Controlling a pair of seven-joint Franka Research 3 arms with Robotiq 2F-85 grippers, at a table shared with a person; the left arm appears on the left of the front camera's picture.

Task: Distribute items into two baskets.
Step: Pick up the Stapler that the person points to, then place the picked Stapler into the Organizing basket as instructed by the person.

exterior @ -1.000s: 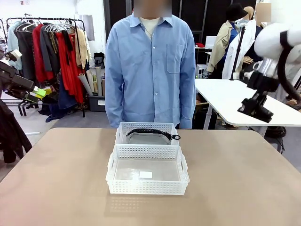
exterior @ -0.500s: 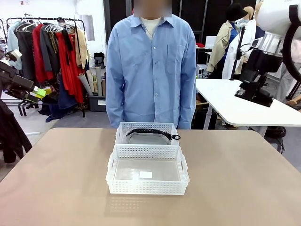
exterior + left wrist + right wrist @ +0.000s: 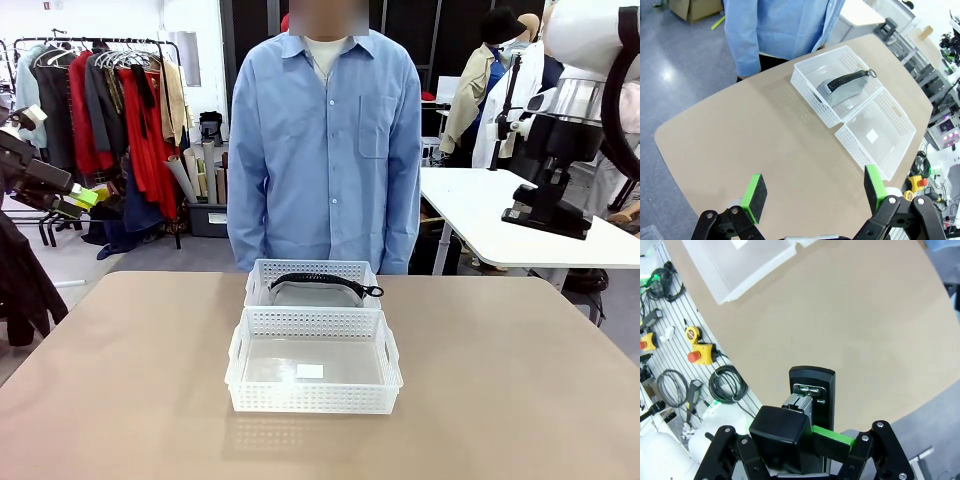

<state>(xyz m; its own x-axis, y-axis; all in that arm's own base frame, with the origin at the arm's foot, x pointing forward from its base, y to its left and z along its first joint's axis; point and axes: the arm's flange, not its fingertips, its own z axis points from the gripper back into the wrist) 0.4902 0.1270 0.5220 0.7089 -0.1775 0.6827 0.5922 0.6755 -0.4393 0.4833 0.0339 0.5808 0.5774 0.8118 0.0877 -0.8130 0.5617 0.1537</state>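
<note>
Stapler (image 3: pixel 546 212) clamped in the shut right claw (image 3: pixel 812 432), high off the table's (image 3: pixel 120 400) right side, well apart from both baskets. Grey pouch lies in the far basket (image 3: pixel 260 275); near basket (image 3: pixel 312 400) holds none of the items. Left claw (image 3: pixel 814 192) fully open, holding nothing. Risk: the stapler sits skewed between the pads and could hinge open or slip during travel, or clip the basket rim at release.

No lettering, brand, number or sign can be read anywhere. The nearer white basket (image 3: pixel 314 405) carries a small white label (image 3: pixel 310 371) on its floor (it looks blank in the front view, and just as blank in the left wrist view (image 3: pixel 871 135)).
</note>
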